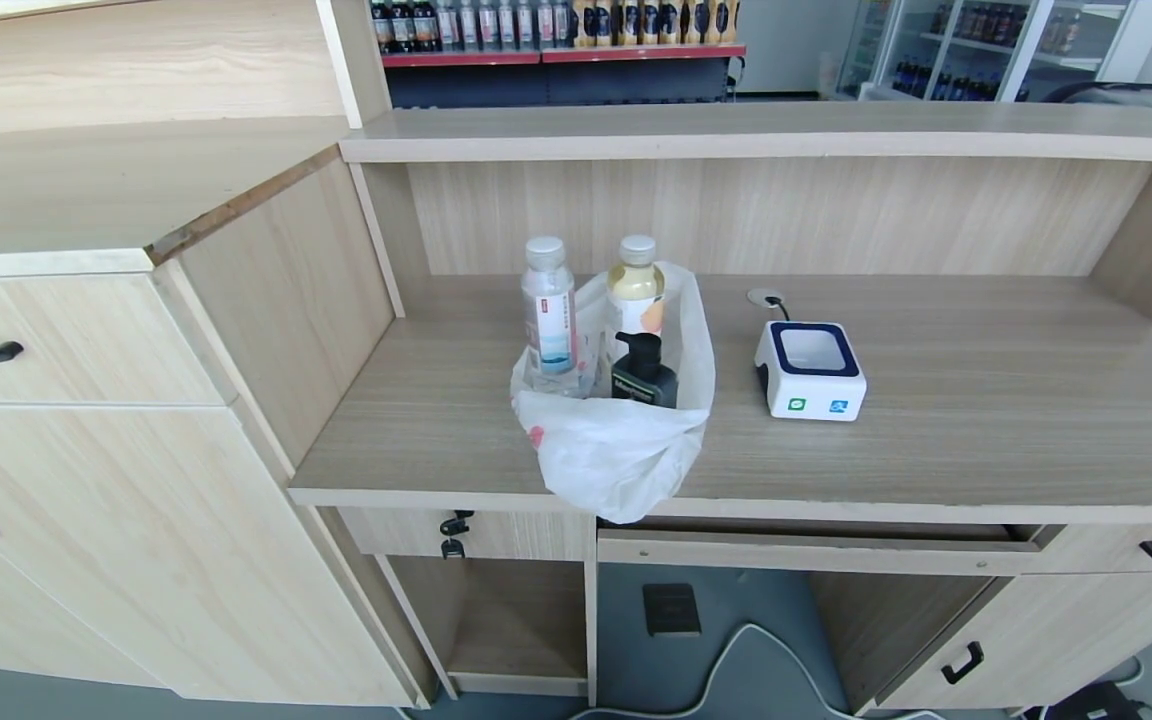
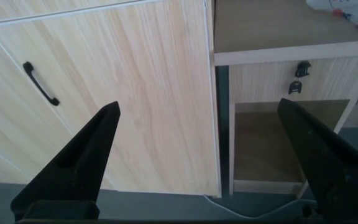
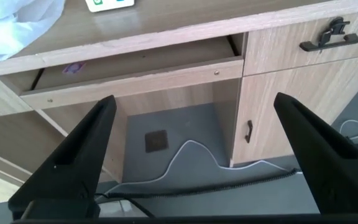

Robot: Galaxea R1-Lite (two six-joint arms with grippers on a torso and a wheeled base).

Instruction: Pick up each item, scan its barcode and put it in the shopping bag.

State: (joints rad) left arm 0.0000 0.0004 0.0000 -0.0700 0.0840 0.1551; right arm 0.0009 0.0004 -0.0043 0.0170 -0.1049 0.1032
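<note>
**Three bottles in the bag, both grippers empty**

At the centre of the head view the white shopping bag (image 1: 616,450) sat on the counter (image 1: 936,400). A clear water bottle (image 1: 548,315), a pale yellow drink bottle (image 1: 635,290) and a black pump bottle (image 1: 644,375) stood upright in its open mouth. The scanner (image 1: 811,370) stood just right of it.

We judged the bag thin, soft and slippery, best taken by its rim. The bottles looked stiff and weighty, best gripped around the body below the cap, sparing the pump head.

The water bottle's label showed red and blue, but its print was too small to read. The scanner bore a green and a blue square.

The left gripper (image 2: 199,104) and right gripper (image 3: 194,98) faced the cabinet fronts, fingers spread wide, holding nothing.
</note>
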